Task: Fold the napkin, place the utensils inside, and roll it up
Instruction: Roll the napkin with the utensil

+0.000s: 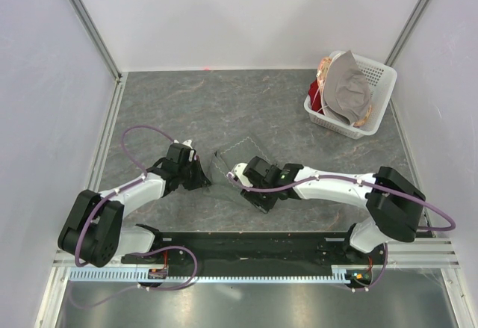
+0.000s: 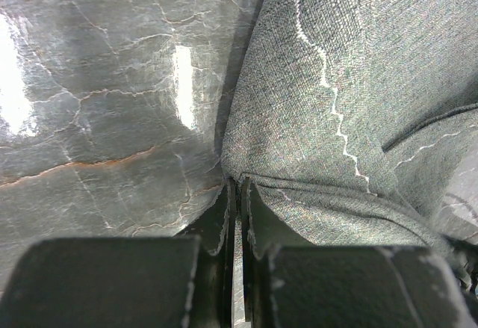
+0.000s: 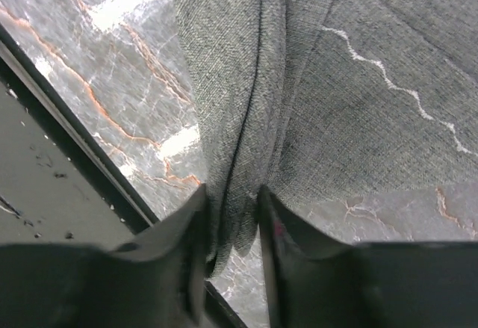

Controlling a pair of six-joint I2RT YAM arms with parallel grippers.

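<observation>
The dark grey-green napkin is between my two grippers near the front middle of the table, and part of it is lifted. My left gripper is shut on the napkin's edge. In the left wrist view its tips pinch a fold of the cloth, and the light hem stitching shows. My right gripper is closing on a bunched part of the napkin. In the right wrist view its tips are around the gathered cloth above the table. The spoon is not in view.
A white basket stands at the back right, with a paler grey-beige cloth and red and orange items in it. The black mounting rail runs along the near edge and also shows in the right wrist view. White walls enclose the table.
</observation>
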